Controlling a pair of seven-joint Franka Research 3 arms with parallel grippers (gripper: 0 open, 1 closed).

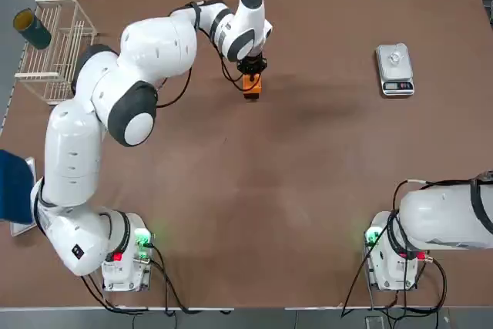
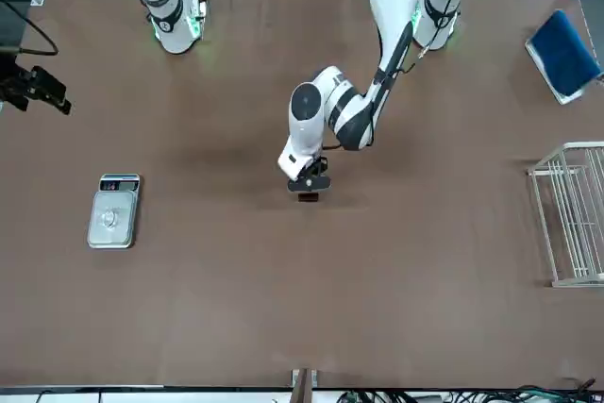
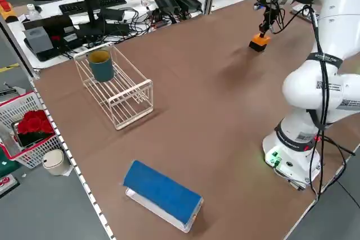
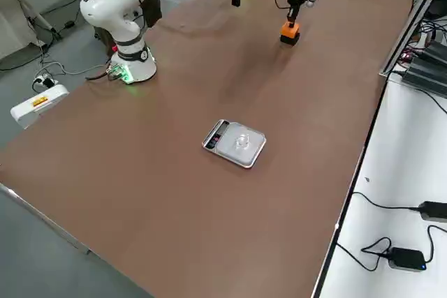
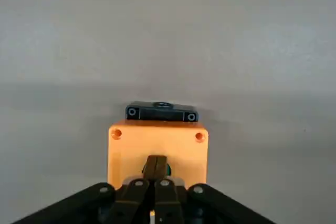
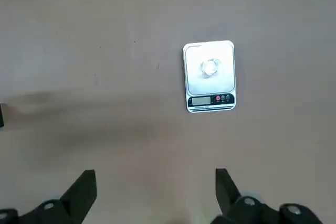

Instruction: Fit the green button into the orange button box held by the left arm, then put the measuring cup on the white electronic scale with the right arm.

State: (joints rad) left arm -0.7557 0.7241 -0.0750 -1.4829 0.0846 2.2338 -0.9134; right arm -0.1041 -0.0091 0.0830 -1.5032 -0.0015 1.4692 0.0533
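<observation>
The orange button box (image 1: 252, 85) stands on the table at the far middle, with a flat black block (image 5: 161, 112) at its base. My left gripper (image 1: 252, 68) points down onto its top face, fingers (image 5: 156, 167) shut together. A sliver of the green button (image 5: 167, 169) shows in the box top right beside the fingertips. The clear measuring cup (image 6: 210, 67) sits on the plate of the white electronic scale (image 6: 210, 101) at the far right. My right gripper (image 6: 155, 192) hangs open and empty high above the table, well short of the scale.
A wire rack (image 1: 58, 52) holding a dark teal cup (image 1: 32, 28) stands at the far left. A blue pad (image 1: 14, 186) lies at the left edge. Cables and equipment line the bench beyond the table's far edge.
</observation>
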